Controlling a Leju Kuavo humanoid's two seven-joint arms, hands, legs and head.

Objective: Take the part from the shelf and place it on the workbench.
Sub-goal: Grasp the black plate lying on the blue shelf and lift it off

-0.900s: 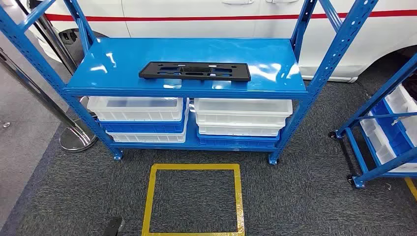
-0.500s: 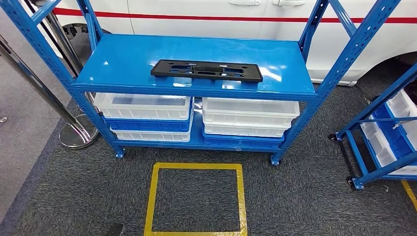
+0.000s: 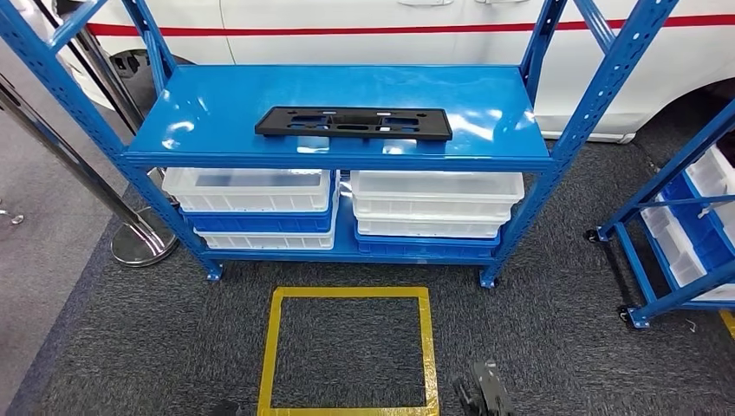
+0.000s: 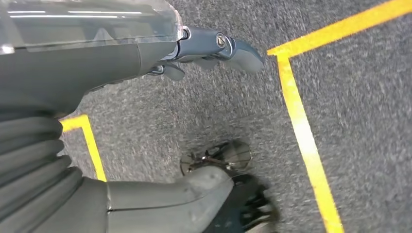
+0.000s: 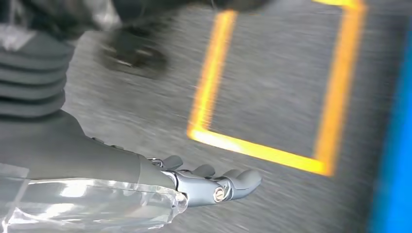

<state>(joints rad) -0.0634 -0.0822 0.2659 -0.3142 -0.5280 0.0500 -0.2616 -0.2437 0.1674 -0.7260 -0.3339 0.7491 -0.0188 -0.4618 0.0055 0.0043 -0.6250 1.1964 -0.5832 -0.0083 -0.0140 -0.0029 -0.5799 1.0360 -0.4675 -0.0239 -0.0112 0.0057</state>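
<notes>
Both hands hang empty over the carpet, the left hand (image 4: pixel 204 48) and right hand (image 5: pixel 209 184) with fingers loosely extended, so reach squarely from the yellow square (image 3: pixel 347 351) toward the black part (image 3: pixel 354 122) lying flat mid-shelf (image 3: pixel 217 104).

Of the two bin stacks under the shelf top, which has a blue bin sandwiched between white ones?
The left stack: a blue bin sits between its upper and lower white bins. The right stack has white bins on top and blue only at the bottom.
</notes>
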